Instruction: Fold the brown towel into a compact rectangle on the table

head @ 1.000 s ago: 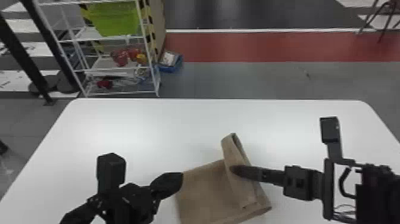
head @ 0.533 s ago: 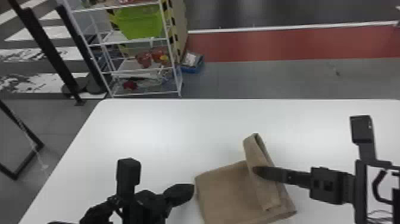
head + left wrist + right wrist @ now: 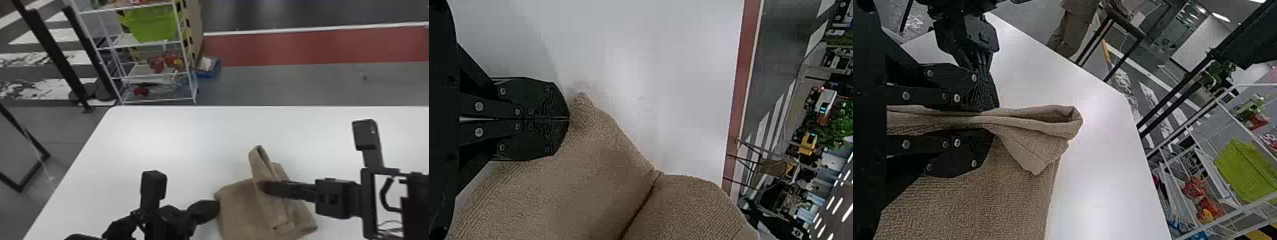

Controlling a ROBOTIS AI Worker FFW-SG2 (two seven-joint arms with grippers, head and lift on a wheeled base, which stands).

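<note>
Right gripper is clamped on the table's brown towel in head view, left gripper beside it; pale items are held in a blue box. Left wrist: empty fingers are pressed together. Right wrist: a fold is pinched.

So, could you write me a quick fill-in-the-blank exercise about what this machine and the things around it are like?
The towel is coloured ____.
The table under it is coloured ____.
Of the robot's two sides, the ____ end effector has a fold of the towel between its fingers.
The bin beyond the table is bright ____.

Missing words: brown; white; right; green.
</note>
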